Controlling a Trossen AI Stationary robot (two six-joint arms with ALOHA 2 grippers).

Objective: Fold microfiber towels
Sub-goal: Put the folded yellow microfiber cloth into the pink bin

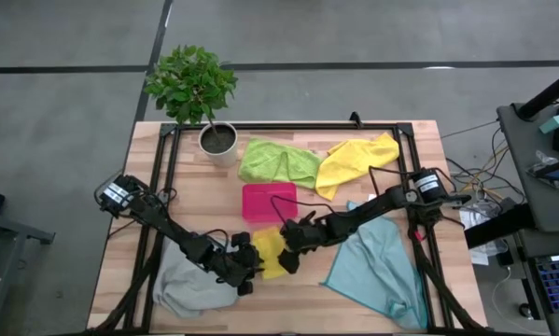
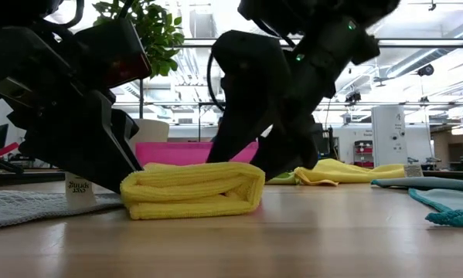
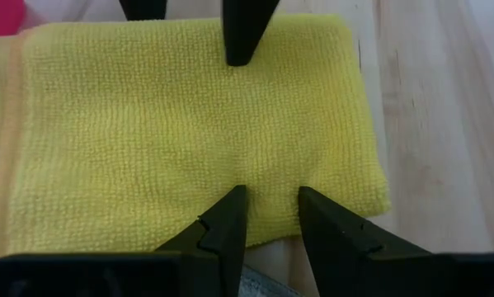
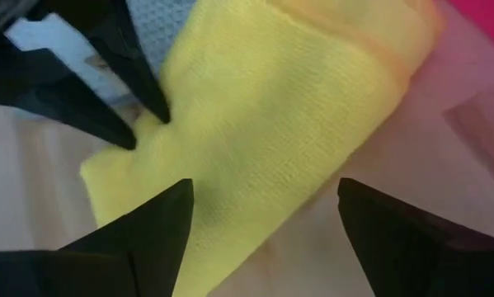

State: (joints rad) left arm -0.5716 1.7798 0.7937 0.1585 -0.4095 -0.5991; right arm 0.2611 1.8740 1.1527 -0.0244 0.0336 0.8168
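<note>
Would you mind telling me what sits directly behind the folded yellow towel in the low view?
Behind the folded yellow towel the pink tray rises. Its lower part and the table under it are hidden by the towel.

Two dark jointed arms with black cables, silver-capped shoulder motors and black wedge-shaped fingers [image 3: 230, 223].

Four cameras — one overhead, one at table height, two on the wrists.
The high view looks straight down on the whole table [image 1: 354, 289]; the low view looks level across it into the room. Both wrist views sit close over the folded yellow towel [image 3: 189, 124] — the patch all four share.
</note>
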